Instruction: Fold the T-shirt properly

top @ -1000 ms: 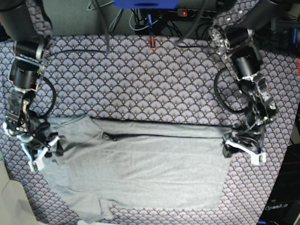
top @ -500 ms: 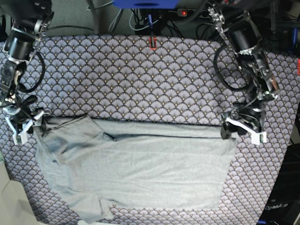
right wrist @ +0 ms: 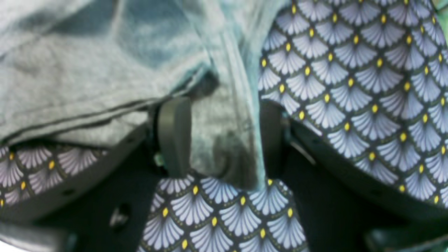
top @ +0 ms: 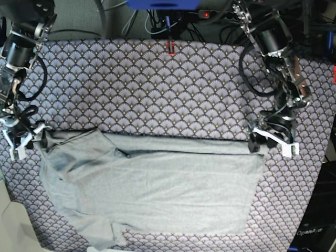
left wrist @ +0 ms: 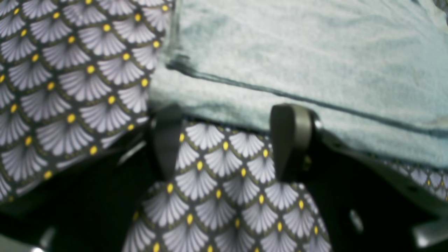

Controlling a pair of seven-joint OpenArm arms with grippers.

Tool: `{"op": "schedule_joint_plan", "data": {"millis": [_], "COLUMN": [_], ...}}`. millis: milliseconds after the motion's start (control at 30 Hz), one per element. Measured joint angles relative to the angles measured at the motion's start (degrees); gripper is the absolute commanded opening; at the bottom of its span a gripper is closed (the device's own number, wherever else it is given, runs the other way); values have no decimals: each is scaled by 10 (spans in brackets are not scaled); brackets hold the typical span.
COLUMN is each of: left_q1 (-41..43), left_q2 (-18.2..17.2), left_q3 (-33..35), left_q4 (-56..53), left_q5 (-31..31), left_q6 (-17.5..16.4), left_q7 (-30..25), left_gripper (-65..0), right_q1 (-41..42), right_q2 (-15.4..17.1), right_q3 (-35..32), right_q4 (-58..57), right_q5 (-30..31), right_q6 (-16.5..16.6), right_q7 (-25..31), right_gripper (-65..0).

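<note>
Base view: left hand (top: 273, 142) open, empty; right hand (top: 23, 140) open around T-shirt (top: 157, 184) edge

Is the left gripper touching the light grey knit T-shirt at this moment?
Apart. In the left wrist view the left gripper stands open over the purple fan-patterned tablecloth; only tablecloth lies between its fingers, and the T-shirt hem lies just beyond the fingertips.

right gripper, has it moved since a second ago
Yes. In the base view the right gripper has moved up and left along the tablecloth, from over the T-shirt sleeve to its upper corner.
</note>
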Motion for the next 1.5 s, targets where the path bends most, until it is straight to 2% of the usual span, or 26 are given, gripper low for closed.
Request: {"op": "schedule_joint_plan", "data": {"millis": [200,300,433,733,867,1067,1200,1333,1500], "left_q1": [4,4,3,-24,-48,-86,-86,-86,-91], "left_q2": [-7,-20,-21,-41,-46,-54,-54,-52,-52], "left_q3": [1,0,-2,-36,-33,-33,-15,25,26], "left_q4": [-24,-31,-26,-39,-97,-171,-191,-221,-239], "left_q5": [-1,-4,-2,-2,-1,0,0,-4,-5], "left_q6": [-1,0,2,8,-2,5,7,4,4], "left_q7": [-1,-2,-6,-11,-4,-9,-55,-77,-100], "left_gripper": [-252,-252,-252,-252,-252,-254,-254,-255,-256], "right_q1": [5,13,13,13,13,12,12,12,12], "right_q2": [5,12,13,14,14,14,14,13,14], "right_q3": [0,0,0,0,0,-1,-1,-1,-1], "right_q4": [-69,-113,-141,-142,-142,-142,-142,-142,-142], "right_q5": [-3,-2,1,1,1,1,2,3,3], "right_q6": [0,0,0,-1,0,-2,-2,-2,-2], "right_q7": [13,56,86,87,88,89,89,89,89], "right_gripper": [-324,-324,-329,-329,-329,-329,-329,-329,-329]}}
